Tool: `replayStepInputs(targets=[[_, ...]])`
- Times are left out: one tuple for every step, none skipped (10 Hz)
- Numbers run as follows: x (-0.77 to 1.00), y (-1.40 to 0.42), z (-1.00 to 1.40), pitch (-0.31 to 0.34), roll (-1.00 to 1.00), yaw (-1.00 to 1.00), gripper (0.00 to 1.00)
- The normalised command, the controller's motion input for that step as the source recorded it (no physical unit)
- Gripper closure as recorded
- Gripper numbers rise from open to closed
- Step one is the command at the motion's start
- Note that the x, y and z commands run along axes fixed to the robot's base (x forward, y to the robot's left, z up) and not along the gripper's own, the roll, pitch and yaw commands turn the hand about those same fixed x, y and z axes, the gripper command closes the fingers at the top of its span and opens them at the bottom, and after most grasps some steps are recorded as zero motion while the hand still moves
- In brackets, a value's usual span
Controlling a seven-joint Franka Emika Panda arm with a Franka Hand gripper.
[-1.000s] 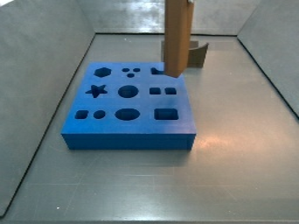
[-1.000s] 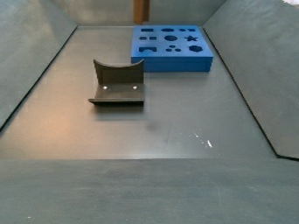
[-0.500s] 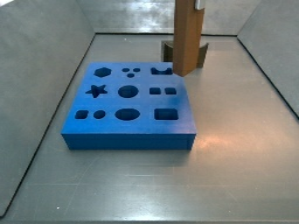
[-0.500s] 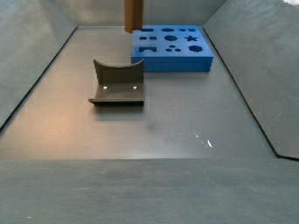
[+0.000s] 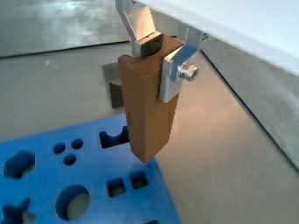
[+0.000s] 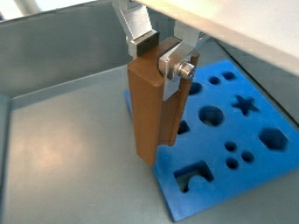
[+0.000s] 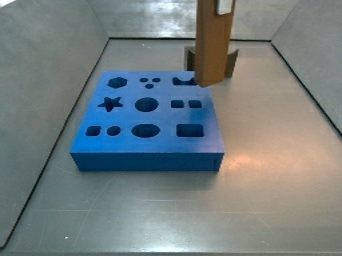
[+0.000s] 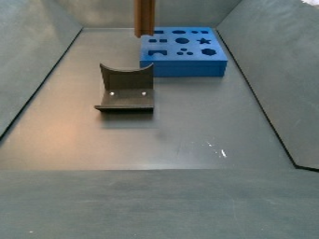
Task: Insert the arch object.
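My gripper (image 5: 162, 52) is shut on the top of the arch object (image 5: 149, 105), a tall slim orange-brown bar that hangs upright. Both wrist views show this grip; in a wrist view the gripper (image 6: 159, 54) holds the bar (image 6: 152, 105) above the edge of the blue board (image 6: 205, 144). In a side view the bar (image 7: 214, 45) hangs over the back right corner of the board (image 7: 147, 140), close to an arch-shaped slot (image 7: 185, 80). The bar's lower end is clear of the board's top. The bar (image 8: 145, 17) and board (image 8: 185, 63) also show in a side view.
The dark fixture (image 8: 125, 89) with a curved hollow stands on the grey floor apart from the board; in a side view it (image 7: 231, 62) is behind the bar. The board has several other shaped holes, such as a star (image 7: 111, 102). Grey walls ring the floor.
The bar moved a little sideways toward the board's back right corner a second ago. Over the last half second it has moved slowly.
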Motion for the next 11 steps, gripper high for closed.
replayStepInputs(targets=[[-0.17,0.25,-0.2,0.061,0.1,-0.66,1.0],[-0.21,0.3,-0.16,0.023,0.05,-0.65,1.0],[-0.21,0.29,-0.15,0.01,0.04,-0.68,1.0],[-0.21,0.26,-0.12,0.0,0.04,-0.7,1.0],[-0.24,0.27,-0.11,0.0,0.04,-0.69,1.0],[-0.25,0.28,-0.11,0.0,0.04,-0.66,1.0],[-0.29,0.33,-0.16,0.0,0.04,-0.59,1.0],[-0.35,0.25,-0.27,0.0,0.06,-0.51,1.0],[-0.23,0.07,-0.17,-0.007,0.0,-0.31,1.0],[-0.03,0.0,-0.1,0.0,0.0,-0.24,1.0],[0.07,-0.03,-0.06,0.0,-0.01,-0.27,1.0]])
